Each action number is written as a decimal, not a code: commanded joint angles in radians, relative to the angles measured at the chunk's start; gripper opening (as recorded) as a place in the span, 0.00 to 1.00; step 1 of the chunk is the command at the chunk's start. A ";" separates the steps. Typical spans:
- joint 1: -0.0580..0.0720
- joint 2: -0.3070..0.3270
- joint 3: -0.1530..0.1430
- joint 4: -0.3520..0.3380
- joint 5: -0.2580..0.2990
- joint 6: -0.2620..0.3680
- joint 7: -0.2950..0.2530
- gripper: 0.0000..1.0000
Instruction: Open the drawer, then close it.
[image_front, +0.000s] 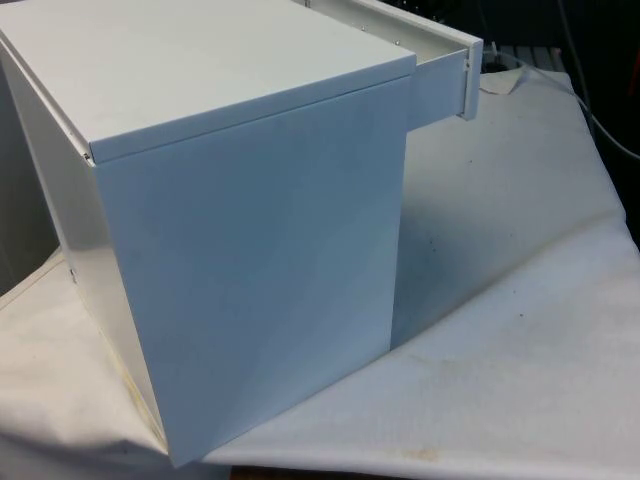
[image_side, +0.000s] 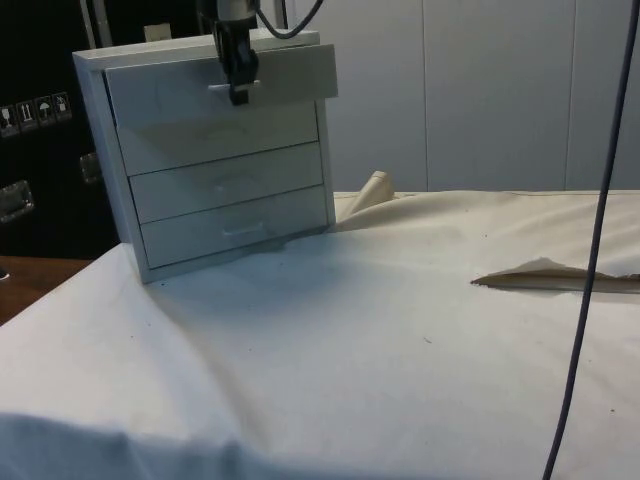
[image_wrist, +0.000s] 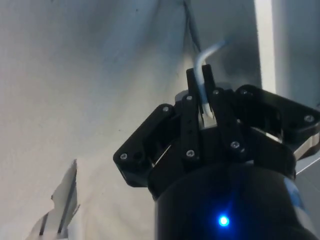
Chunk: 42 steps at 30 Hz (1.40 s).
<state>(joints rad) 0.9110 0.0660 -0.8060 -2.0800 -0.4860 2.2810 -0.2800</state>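
Closest to me, my hand (image_wrist: 204, 107) is pinched tight on the top drawer's (image_side: 225, 82) thin handle (image_wrist: 206, 60). That drawer sits partly pulled out of the white chest (image_front: 250, 230) on the table (image_side: 400, 340). It looks light and rigid, sliding straight, so I'd keep hold mid-handle.

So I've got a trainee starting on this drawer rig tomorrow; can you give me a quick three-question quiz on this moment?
1. True or false: the top drawer of the chest of drawers stands pulled out past the drawers below it.
2. Multiple choice: what is the gripper clamped on? A) the top drawer's handle B) the bottom drawer C) the white cloth
3. Fill in: the chest has ___ drawers, counted in the side view.

Key: 1 true: in the front view its front juts beyond the chest's side. 2 A: the fingers close around the thin white bar. 3 four.
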 joint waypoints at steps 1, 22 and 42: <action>0.009 -0.016 0.008 -0.009 -0.024 -0.002 0.036 0.00; 0.006 -0.104 0.098 -0.104 -0.131 -0.015 0.217 0.00; 0.003 -0.167 0.140 -0.176 -0.209 -0.043 0.267 0.00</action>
<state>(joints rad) 0.9110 -0.0650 -0.6770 -2.2290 -0.6570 2.2560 -0.0460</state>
